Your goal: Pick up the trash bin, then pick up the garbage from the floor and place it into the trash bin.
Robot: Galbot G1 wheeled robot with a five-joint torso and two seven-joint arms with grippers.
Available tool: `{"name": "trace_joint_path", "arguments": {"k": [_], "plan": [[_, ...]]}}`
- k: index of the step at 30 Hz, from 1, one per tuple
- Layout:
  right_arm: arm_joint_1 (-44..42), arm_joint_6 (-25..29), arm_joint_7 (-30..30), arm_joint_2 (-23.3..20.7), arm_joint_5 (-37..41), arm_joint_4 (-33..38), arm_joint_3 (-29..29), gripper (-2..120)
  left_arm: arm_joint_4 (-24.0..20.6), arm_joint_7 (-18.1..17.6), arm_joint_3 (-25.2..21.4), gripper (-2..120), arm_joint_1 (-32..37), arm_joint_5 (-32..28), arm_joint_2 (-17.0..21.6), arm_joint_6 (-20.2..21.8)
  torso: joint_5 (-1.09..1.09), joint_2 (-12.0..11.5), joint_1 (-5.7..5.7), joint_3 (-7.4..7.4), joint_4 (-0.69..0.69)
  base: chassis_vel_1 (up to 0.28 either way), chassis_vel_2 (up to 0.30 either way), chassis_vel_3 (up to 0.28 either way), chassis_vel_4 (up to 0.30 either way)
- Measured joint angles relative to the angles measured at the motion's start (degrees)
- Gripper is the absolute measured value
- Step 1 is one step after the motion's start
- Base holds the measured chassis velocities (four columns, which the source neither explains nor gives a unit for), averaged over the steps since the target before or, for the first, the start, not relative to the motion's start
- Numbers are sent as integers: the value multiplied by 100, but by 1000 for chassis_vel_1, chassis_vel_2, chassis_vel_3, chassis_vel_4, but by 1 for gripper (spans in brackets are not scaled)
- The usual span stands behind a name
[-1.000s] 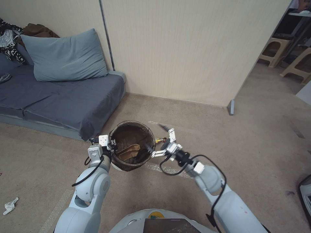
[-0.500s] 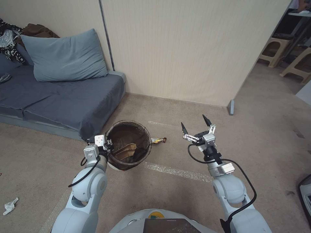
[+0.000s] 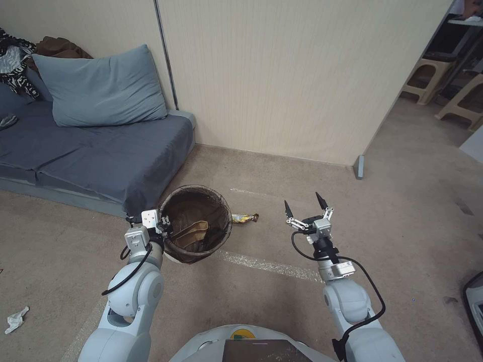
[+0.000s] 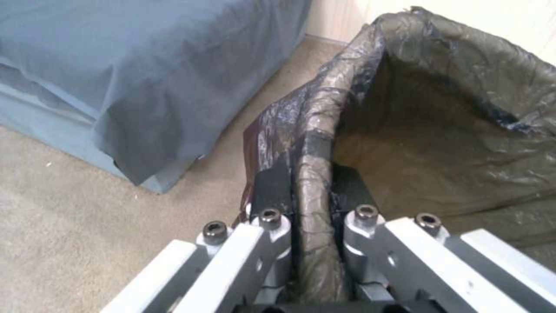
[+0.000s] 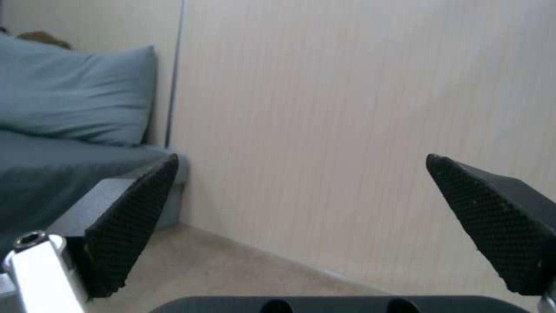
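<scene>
Left gripper (image 4: 312,204) jaws clamp trash bin (image 3: 193,226) rim; right gripper (image 3: 304,207) jaws spread wide, empty

We see the floor (image 3: 412,201), beige short-pile carpet, running out ahead of us to the pale wall panel. A strip of shiny clear tape (image 3: 271,265) lies across it in front of us, and a fainter strip (image 3: 249,191) sits nearer the wall. A yellow-brown snack wrapper (image 3: 245,217) rests flat on the carpet between the two strips. Off at our far left, a crumpled white tissue (image 3: 15,319) lies by itself, well apart from the wrapper. The low blue-grey sofa bed (image 3: 90,156) stands on the carpet along the left.
</scene>
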Motion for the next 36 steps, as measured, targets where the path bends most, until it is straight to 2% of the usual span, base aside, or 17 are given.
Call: {"name": "trace_joint_path", "arguments": {"k": [3,7,18,22,29,34,36], "plan": [[99,294,207,111,119,-169,-74,100,-28,-2,14,6,20,27,-46,-4,0,0,0,0,0,0,0,0,0],[127,395,248,156,117,-200,-96,100,-28,-5,27,6,24,52,-55,-9,0,0,0,0,0,0,0,0,0],[177,411,-16,216,218,-241,-158,99,-28,-6,24,6,26,59,-65,-10,0,0,0,0,-1,-4,2,6,-4],[208,622,-128,214,159,-269,-169,100,-6,-7,25,6,9,59,-66,-12,0,0,0,0,-1,-68,87,87,-80],[357,951,-300,84,-11,-435,-205,100,14,-9,47,6,7,68,-80,-13,0,0,1,1,0,-50,57,65,-56],[577,953,-401,-86,-48,-667,-261,100,-23,-12,37,6,1,65,-57,-12,0,0,0,0,-1,0,0,0,0],[836,859,-695,-263,-95,-940,-296,100,-52,-17,21,6,-1,70,-58,-12,0,0,0,0,0,0,0,0,0]]}}
